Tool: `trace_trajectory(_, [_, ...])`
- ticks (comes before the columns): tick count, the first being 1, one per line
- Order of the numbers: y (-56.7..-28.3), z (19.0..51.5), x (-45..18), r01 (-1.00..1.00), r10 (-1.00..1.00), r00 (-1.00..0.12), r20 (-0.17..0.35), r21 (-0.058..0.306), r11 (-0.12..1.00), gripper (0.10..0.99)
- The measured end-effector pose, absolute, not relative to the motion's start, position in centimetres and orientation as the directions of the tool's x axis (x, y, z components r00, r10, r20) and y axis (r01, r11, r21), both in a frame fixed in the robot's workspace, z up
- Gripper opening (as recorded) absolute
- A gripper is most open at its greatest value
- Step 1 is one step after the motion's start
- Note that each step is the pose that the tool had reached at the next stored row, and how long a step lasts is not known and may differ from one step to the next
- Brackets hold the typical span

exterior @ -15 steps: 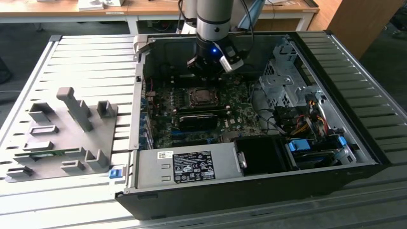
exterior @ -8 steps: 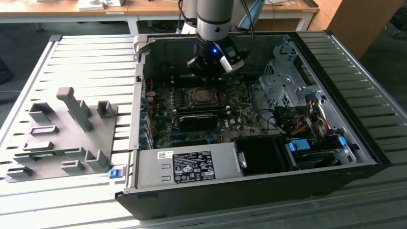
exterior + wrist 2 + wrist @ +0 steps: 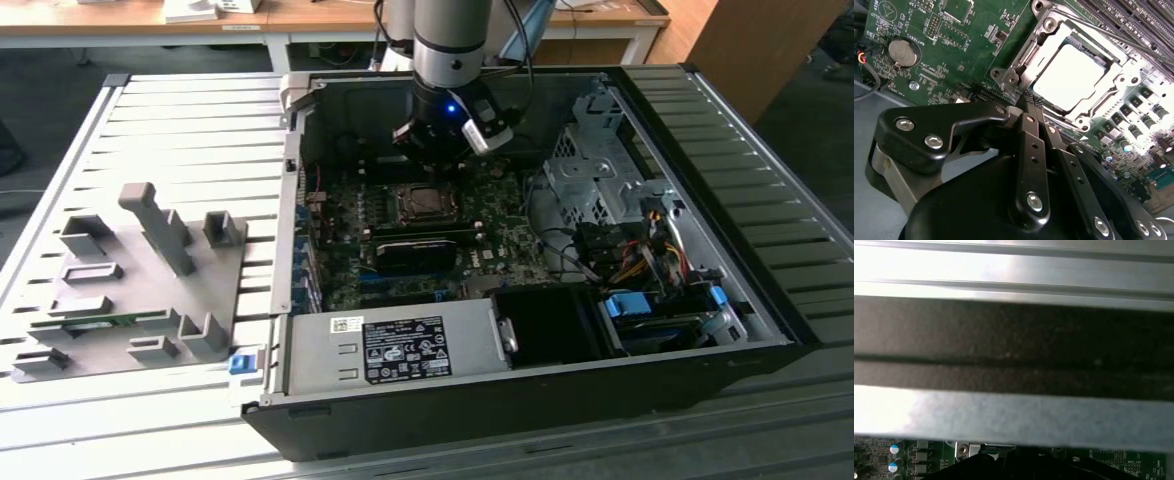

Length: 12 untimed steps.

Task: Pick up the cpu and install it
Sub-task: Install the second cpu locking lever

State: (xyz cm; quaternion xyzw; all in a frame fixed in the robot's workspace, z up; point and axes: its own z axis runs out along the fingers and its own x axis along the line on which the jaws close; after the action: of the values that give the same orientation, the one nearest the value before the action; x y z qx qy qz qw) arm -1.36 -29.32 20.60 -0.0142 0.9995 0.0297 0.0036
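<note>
Arm is over the open PC case [image 3: 534, 330], which lies on its side on the slatted worktop [image 3: 174, 130]. Gripper [image 3: 430, 150] hangs inside the case, just above the motherboard [image 3: 494, 250] and toward the far side of the socket [image 3: 424, 203]. In the second wrist view the gripper [image 3: 1026, 100] has its fingers [image 3: 1030, 145] pressed together, tips meeting with no gap, nothing between them — empty. The cpu [image 3: 1069, 77] sits in the metal-framed socket [image 3: 1019, 55], its shiny top glaring white under the light, framed by the bracket on all sides; fingertips are just beside the socket's near edge, and I can't tell whether they touch it. Coin cell battery [image 3: 902, 53] is on the board, well apart from the socket. First wrist view looks along the case wall [image 3: 1014, 340], with a strip of green board [image 3: 1114, 460] and two blue-topped capacitors [image 3: 894, 450]. In the exterior view a grey tray [image 3: 134, 290] with upright fixtures sits on the worktop at the exterior view's left, well apart from the case. Power supply [image 3: 387, 350] lies at the case's near edge — drive cage [image 3: 601, 170] at the exterior view's right.
</note>
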Motion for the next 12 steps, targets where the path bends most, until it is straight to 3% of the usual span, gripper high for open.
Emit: trace_trajectory(12, [-29.59, 20.60, -1.36, -0.029, -0.028, -1.000, -0.008, 0.059, 0.998, 0.106])
